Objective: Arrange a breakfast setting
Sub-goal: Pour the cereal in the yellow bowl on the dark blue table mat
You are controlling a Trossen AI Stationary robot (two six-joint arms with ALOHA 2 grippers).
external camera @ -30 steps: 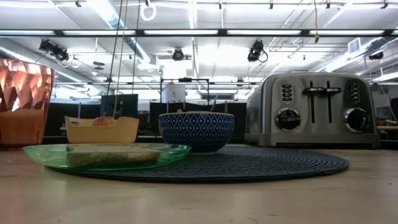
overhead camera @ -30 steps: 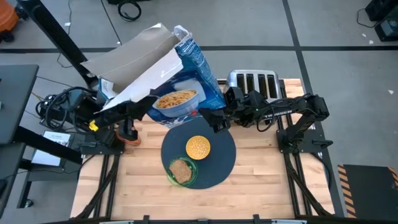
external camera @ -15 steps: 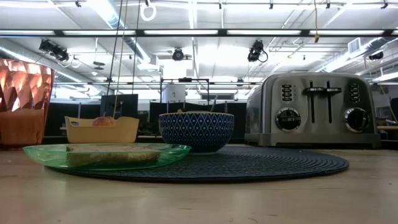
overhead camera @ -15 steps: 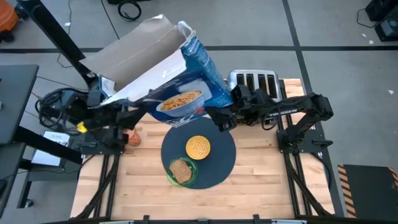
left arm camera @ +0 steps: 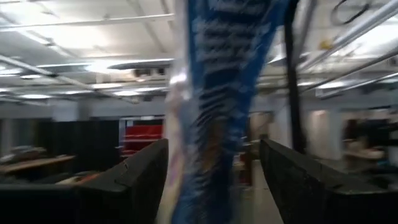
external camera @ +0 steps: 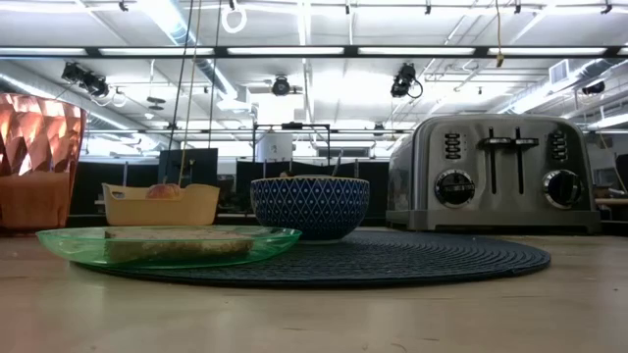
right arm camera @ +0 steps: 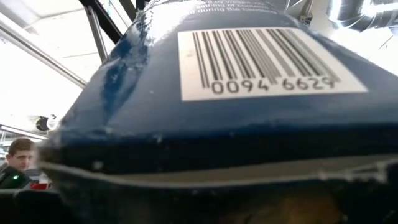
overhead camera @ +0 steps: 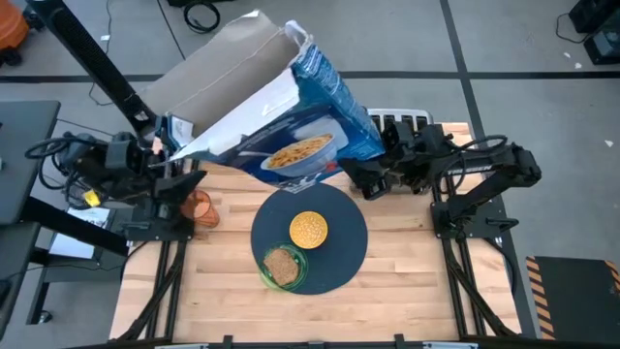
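Left claw (overhead camera: 191, 181), nine o'clock, just sprang apart off the box (overhead camera: 291, 107); right claw (overhead camera: 371, 182) seemingly clamps it alone, ready for removal.

The left arm is reaching in from the table's left edge, its left gripper (overhead camera: 184, 177) standing with fingers (left arm camera: 134, 180) apart — nothing between them. The right arm is folding across from the right side, its right gripper (overhead camera: 371, 182) pointing leftward — its jaws are hidden.

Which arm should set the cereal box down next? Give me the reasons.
Right. The right gripper grips the raised cereal box at its barcode end. The left gripper has its jaws open, clear of the box's sides.
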